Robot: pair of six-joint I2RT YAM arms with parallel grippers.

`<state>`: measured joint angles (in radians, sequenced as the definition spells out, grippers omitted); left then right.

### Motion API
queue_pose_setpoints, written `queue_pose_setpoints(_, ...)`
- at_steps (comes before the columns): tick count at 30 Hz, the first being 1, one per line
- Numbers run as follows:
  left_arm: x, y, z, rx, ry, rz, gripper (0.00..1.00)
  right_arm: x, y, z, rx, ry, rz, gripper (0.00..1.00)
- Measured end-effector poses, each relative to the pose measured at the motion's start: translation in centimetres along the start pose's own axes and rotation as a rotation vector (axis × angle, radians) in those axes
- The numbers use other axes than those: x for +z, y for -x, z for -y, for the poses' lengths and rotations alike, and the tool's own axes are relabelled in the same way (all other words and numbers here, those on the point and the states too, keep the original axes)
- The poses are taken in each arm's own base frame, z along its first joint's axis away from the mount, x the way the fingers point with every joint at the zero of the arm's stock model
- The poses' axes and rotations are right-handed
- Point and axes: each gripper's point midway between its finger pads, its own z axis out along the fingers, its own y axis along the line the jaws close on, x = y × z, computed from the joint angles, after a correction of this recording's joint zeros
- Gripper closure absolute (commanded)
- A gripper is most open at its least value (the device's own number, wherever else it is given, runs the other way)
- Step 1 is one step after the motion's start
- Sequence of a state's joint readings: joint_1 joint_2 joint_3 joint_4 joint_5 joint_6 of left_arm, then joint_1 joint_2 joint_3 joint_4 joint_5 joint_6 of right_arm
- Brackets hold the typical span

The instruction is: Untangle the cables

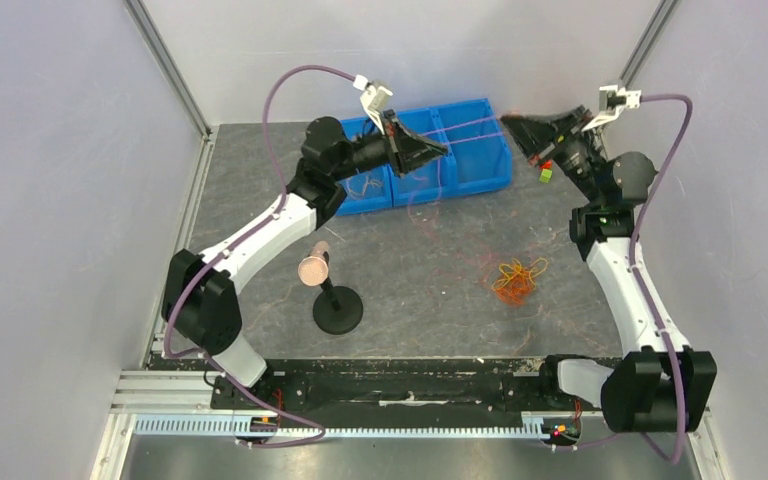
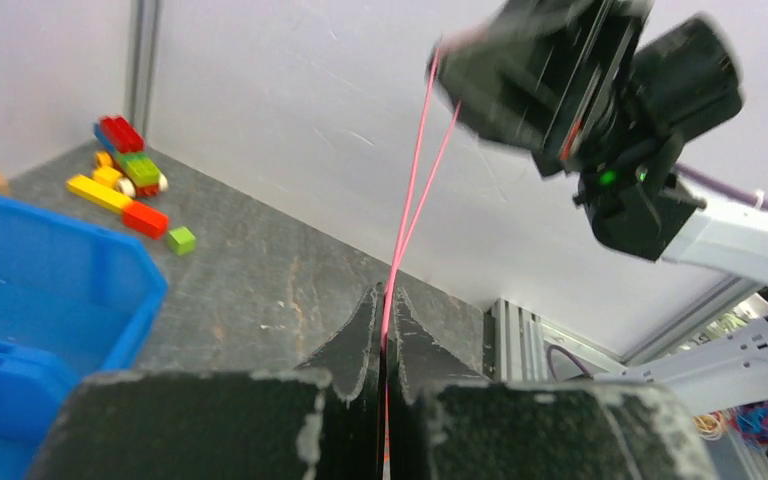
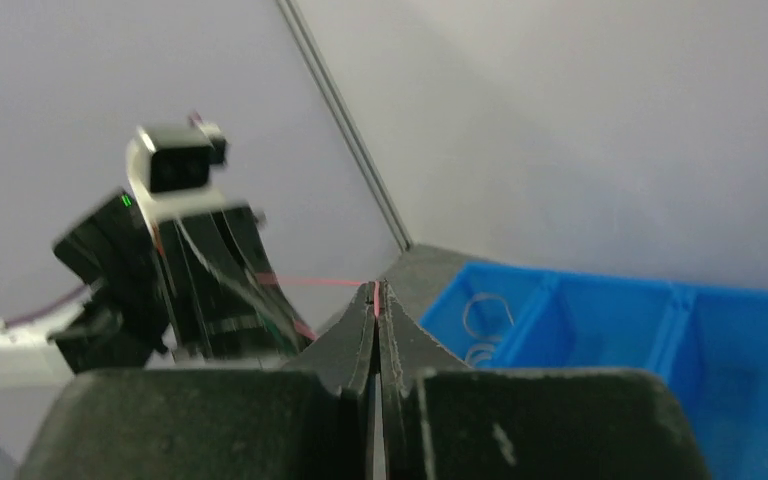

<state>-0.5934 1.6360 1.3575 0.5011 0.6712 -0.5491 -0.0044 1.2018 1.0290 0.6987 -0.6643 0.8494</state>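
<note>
A red-pink cable (image 1: 475, 126) is stretched taut in the air between my two grippers, above the blue bins. My left gripper (image 1: 445, 150) is shut on one end; in the left wrist view the pink cable (image 2: 415, 190) runs doubled from its closed tips (image 2: 387, 292) up to the right gripper. My right gripper (image 1: 506, 122) is shut on the other end; in the right wrist view the cable (image 3: 310, 281) leaves its tips (image 3: 376, 286) toward the left gripper. An orange and yellow tangle of cables (image 1: 518, 280) lies on the table, right of centre. Thin reddish strands (image 1: 428, 212) trail down below the left gripper.
A blue three-compartment bin (image 1: 480, 172) stands at the back, with loose cable loops (image 3: 485, 315) in one compartment. A black stand with a round disc (image 1: 332, 300) is front left of centre. Toy bricks (image 2: 125, 180) lie near the back right corner. Walls close in on three sides.
</note>
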Motion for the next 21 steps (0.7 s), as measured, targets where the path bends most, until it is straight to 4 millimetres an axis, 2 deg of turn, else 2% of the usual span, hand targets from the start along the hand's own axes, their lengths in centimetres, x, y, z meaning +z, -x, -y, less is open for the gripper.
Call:
queue_pose_setpoints(4, -1.0, 2.5, 0.1, 0.035, -0.019, 0.019, 0.98, -3.3, -4.5, 0.9, -0.011, -0.029, -0.12, 1.0)
queue_pose_setpoints(7, -0.6, 3.1, 0.4, 0.03, -0.037, 0.007, 0.98, -5.7, -8.6, 1.5, -0.014, -0.047, -0.204, 1.0)
queue_pose_setpoints(10, 0.8, 4.3, 0.2, 0.018, -0.061, 0.017, 0.98, -6.4, -13.0, 0.9, 0.008, -0.021, -0.301, 1.0)
queue_pose_setpoints(12, 2.0, 5.0, -0.5, 0.014, -0.073, 0.024, 0.98, -6.0, -15.8, -0.4, 0.029, 0.03, -0.371, 1.0)
queue_pose_setpoints(14, 3.0, 5.2, -1.4, 0.015, -0.077, 0.026, 0.98, -5.5, -17.1, -1.1, 0.039, 0.066, -0.409, 1.0)
queue_pose_setpoints(16, 3.7, 5.3, -2.4, 0.017, -0.074, 0.027, 0.98, -4.9, -17.4, -0.7, 0.029, 0.068, -0.425, 1.0)
queue_pose_setpoints(21, 5.0, 6.3, -5.7, 0.042, -0.084, 0.032, 0.98, -3.8, -15.7, 0.8, -0.06, 0.03, -0.398, 1.0)
